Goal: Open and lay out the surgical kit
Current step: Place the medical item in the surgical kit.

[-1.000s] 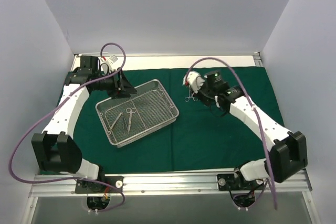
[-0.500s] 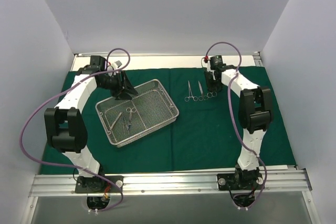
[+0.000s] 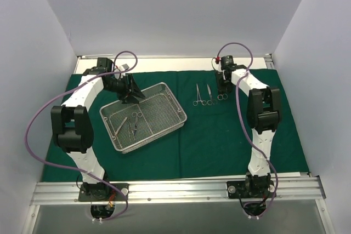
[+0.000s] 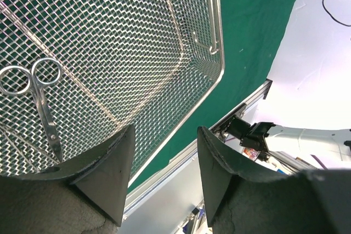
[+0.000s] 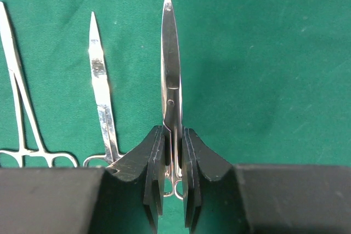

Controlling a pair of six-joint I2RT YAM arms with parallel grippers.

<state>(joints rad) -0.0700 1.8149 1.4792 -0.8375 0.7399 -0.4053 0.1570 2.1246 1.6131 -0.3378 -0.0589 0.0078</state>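
1. While the green cloth (image 3: 230, 135) lies spread and two laid-out instruments (image 3: 197, 96) sit beside the right gripper (image 3: 221, 87), several other instruments (image 3: 133, 123) lie in the mesh tray (image 3: 175, 101): roughly half done.
2. The left gripper (image 4: 164, 135) hangs parted over the tray's rim, grasping nothing.
3. The right gripper's jaws clamp slim scissors (image 5: 170, 64), pointing away over the cloth.

Matt green cloth (image 5: 263, 53), glossy steel scissors (image 5: 170, 53) and a shiny wire-mesh tray (image 4: 126, 42).

Jaws apart over mesh tray (image 4: 218, 53); scissors (image 4: 44, 108) lying inside.
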